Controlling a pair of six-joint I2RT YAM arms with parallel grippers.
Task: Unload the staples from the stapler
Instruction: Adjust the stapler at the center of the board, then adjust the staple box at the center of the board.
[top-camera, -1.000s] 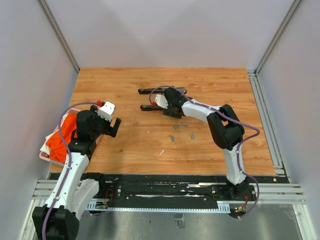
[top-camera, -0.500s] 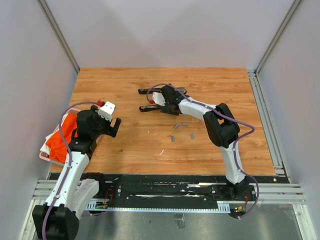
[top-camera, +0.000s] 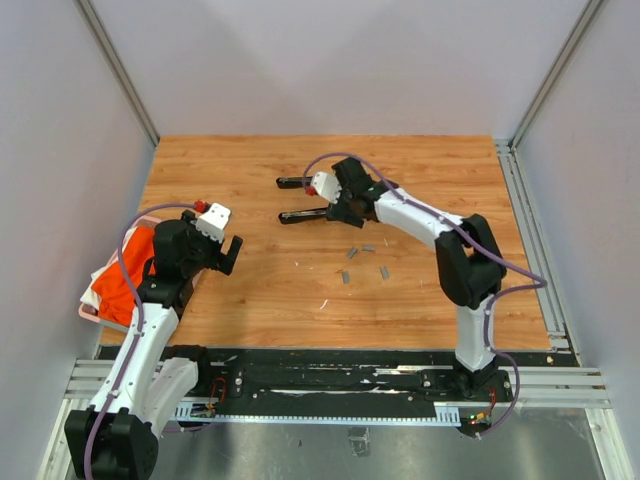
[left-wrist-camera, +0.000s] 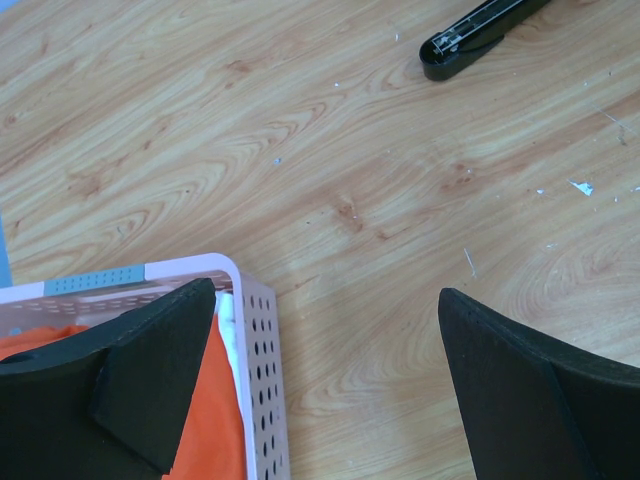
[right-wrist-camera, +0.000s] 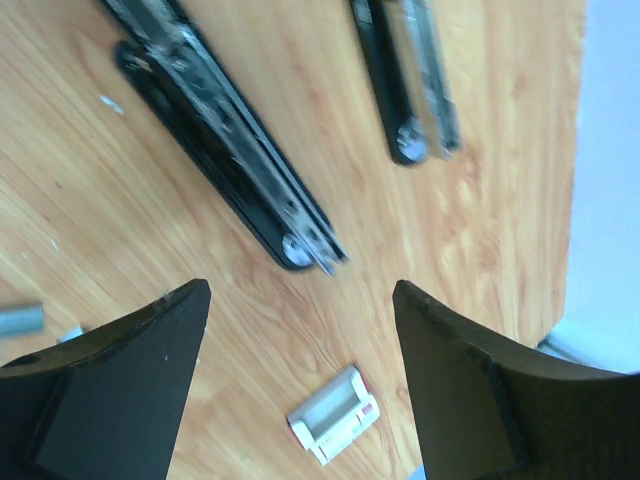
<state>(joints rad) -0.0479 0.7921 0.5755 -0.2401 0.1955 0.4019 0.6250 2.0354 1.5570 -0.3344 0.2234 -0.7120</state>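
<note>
Two black staplers lie on the wooden table, a far one (top-camera: 300, 182) and a near one (top-camera: 303, 215). In the right wrist view the near stapler (right-wrist-camera: 215, 150) lies opened with its metal rail showing, and the far one (right-wrist-camera: 405, 70) lies beside it. Several small grey staples (top-camera: 351, 253) lie loose in front of the near stapler; one shows at the right wrist view's left edge (right-wrist-camera: 20, 320). My right gripper (top-camera: 342, 205) (right-wrist-camera: 300, 290) is open and empty above the staplers' right ends. My left gripper (top-camera: 230, 252) (left-wrist-camera: 328, 292) is open and empty, far to the left.
A small white box with red print (right-wrist-camera: 333, 413) lies on the table under my right gripper. A pink perforated basket (left-wrist-camera: 200, 270) holding orange cloth (left-wrist-camera: 215, 420) stands at the table's left edge (top-camera: 110, 280). One stapler's end (left-wrist-camera: 480, 35) shows in the left wrist view.
My right gripper has lifted from the near stapler. The staplers, staples and left arm have not moved.
</note>
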